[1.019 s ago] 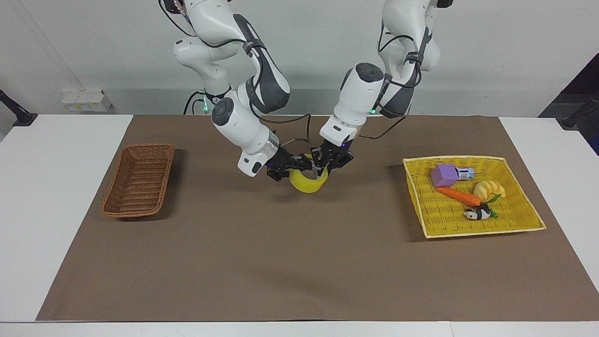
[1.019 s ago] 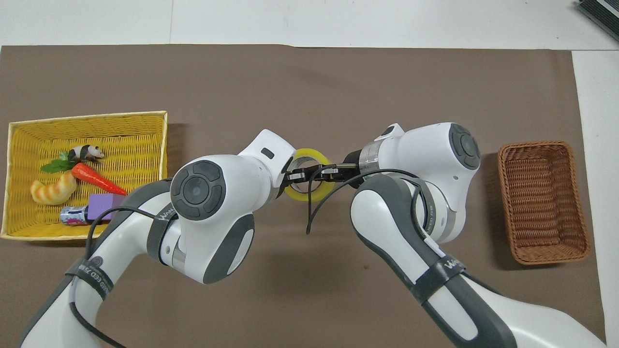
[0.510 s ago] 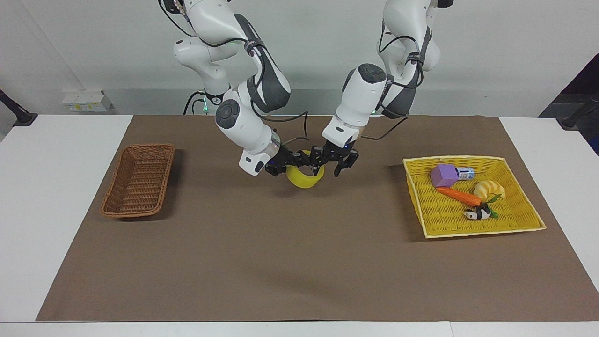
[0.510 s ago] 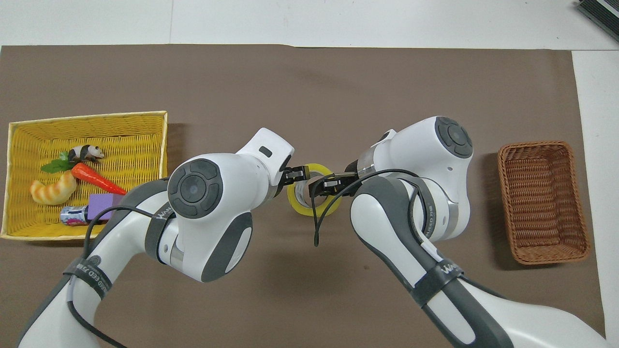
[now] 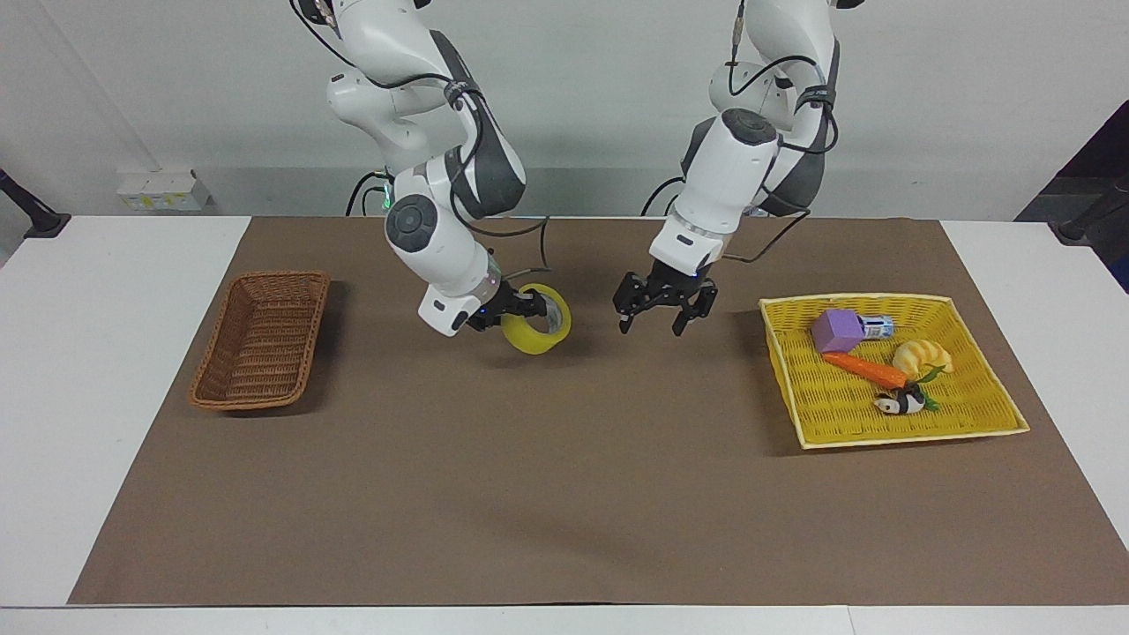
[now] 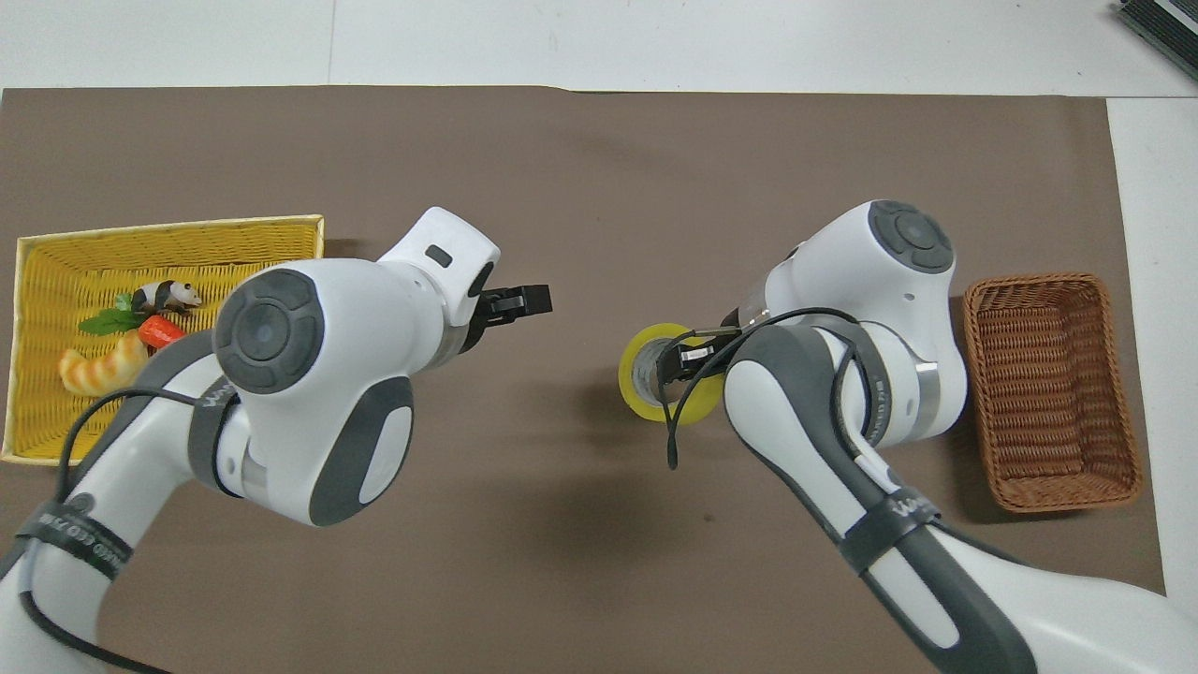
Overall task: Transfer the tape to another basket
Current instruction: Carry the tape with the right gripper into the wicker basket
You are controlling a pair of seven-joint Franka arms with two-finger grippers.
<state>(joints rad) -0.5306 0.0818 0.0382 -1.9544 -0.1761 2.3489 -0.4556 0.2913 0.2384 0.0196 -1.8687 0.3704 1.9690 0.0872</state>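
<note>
A brown mat point(image 5: 564, 494) covered the white table. The right gripper point(image 5: 520, 309) hung above the mat, clamped on the tape point(image 5: 536, 332), the roll tilted in the air. The left gripper point(image 5: 663, 310), fingers spread and holding nothing, hung apart from the tape. The basket point(image 5: 262, 339) sat at the right arm's end.

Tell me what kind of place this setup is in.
Probably a robotics lab: two arms work at a white table with a brown mat. The right gripper holds tape; toys fill a yellow basket.
</note>
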